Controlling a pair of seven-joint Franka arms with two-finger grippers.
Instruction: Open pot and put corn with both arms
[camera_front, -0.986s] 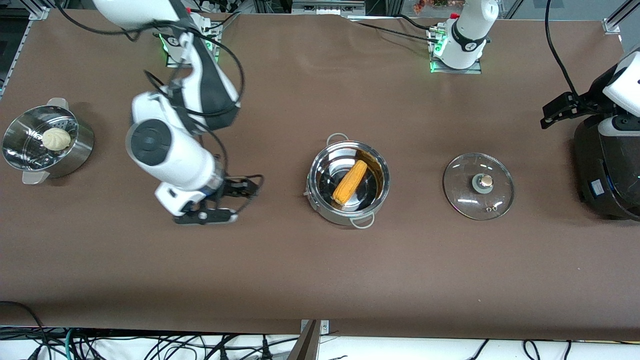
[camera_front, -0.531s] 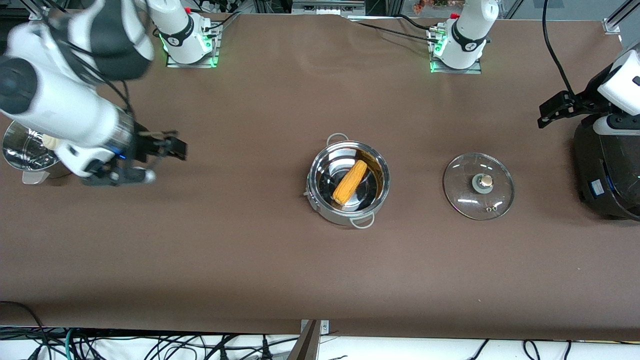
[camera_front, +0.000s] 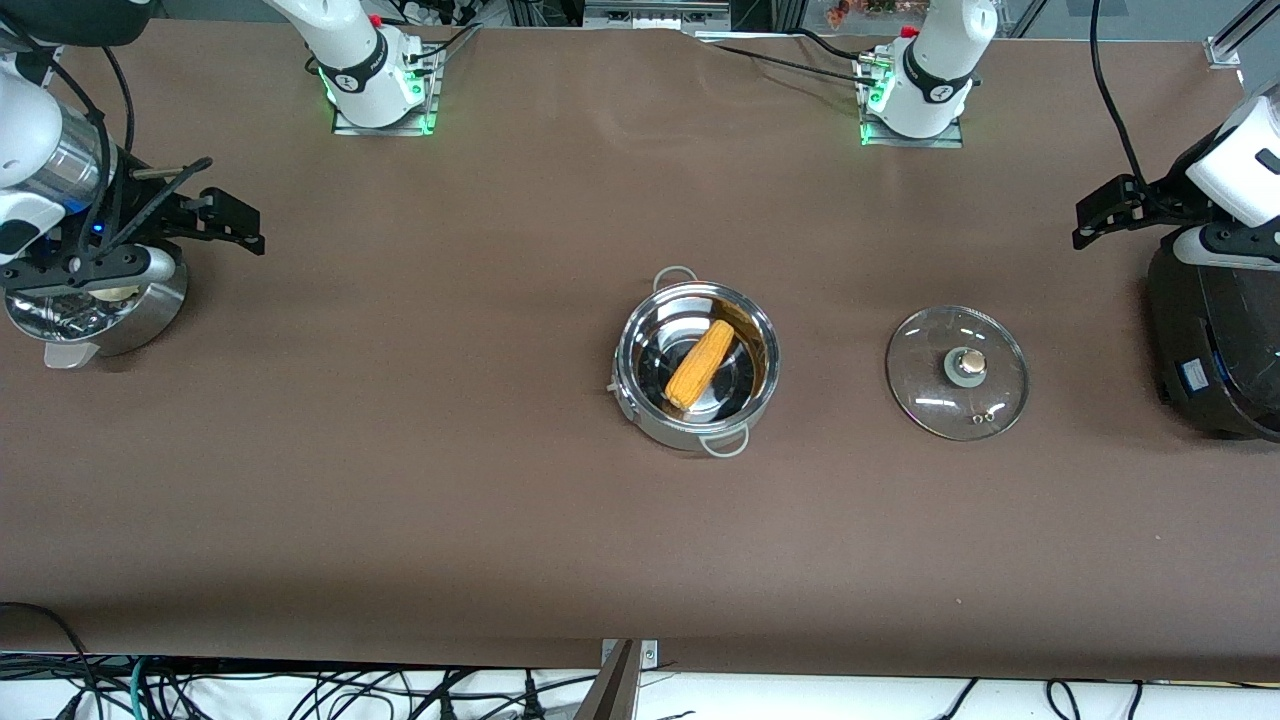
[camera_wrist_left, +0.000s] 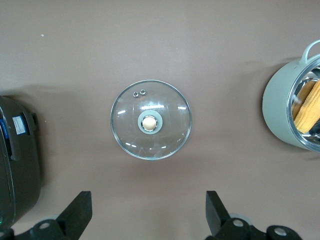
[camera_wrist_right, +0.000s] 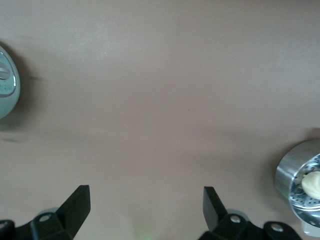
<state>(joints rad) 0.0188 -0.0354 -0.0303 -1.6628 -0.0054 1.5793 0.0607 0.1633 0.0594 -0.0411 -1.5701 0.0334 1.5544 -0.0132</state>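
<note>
1. Pot (camera_front: 697, 366): stainless steel, lid off, standing mid-table (camera_front: 560, 520) with two wire loop handles; also at the edge of the left wrist view (camera_wrist_left: 295, 107)
2. Corn (camera_front: 700, 363): one yellow-orange cob, lying slantwise inside the pot on its floor
3. Glass lid (camera_front: 957, 372): knob up, flat on the table beside the pot toward the left arm's end, apart from it; centred in the left wrist view (camera_wrist_left: 150, 119)
4. Left hand (camera_front: 1105, 215): raised near the black cooker (camera_front: 1215, 350) at its end of the table, fingers (camera_wrist_left: 77, 215) spread wide, holding nothing; waiting
5. Right hand (camera_front: 215, 215): raised beside the steamer pot (camera_front: 95, 310) with its white bun (camera_wrist_right: 312, 184), fingers (camera_wrist_right: 75, 207) spread wide, holding nothing
6. Status, judged: lid removed, corn in pot; task looks done
7. Risk, judged: right arm raised near the steamer pot, so a careless move down could knock it or tip the bun out; likewise left arm's wrist near the cooker
</note>
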